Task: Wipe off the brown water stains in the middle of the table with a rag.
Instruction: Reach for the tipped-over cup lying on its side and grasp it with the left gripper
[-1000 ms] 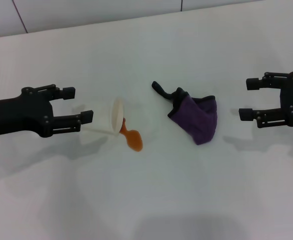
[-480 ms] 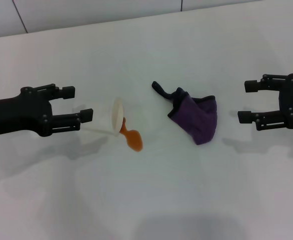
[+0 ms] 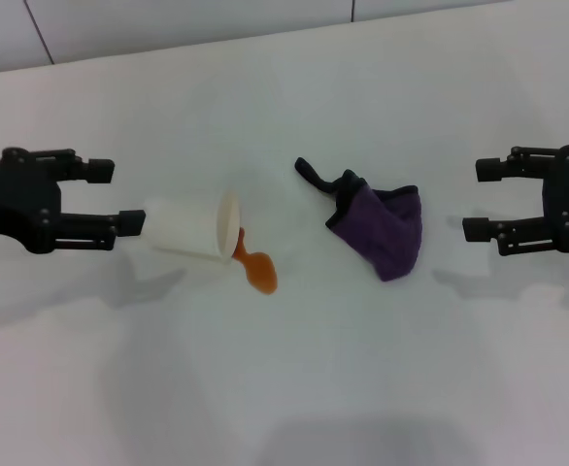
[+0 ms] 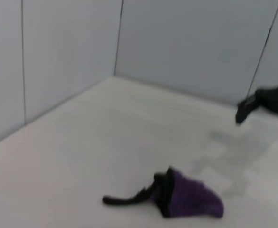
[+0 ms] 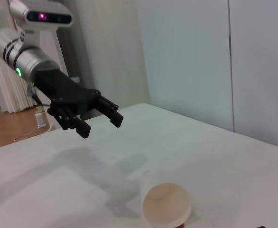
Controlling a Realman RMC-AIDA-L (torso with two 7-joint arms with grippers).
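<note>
An orange-brown two-lobed puddle, the brown water stains [image 3: 256, 269], lies on the white table [image 3: 294, 379] at the mouth of a tipped white paper cup [image 3: 195, 229]. The purple rag [image 3: 385, 231] with black trim and a black tail lies right of the stains; it also shows in the left wrist view [image 4: 186, 200]. My left gripper [image 3: 117, 197] is open and empty, left of the cup and clear of it. My right gripper [image 3: 480, 198] is open and empty, right of the rag, above the table.
The cup lies on its side, mouth toward the stains, and shows in the right wrist view [image 5: 166, 205]. A grey wall [image 3: 168, 24] runs along the table's far edge. The left gripper [image 5: 98, 118] also shows in the right wrist view.
My left gripper has drawn back to the left, away from the cup, which now lies fully in view. The right gripper, rag and stains have stayed in place.
</note>
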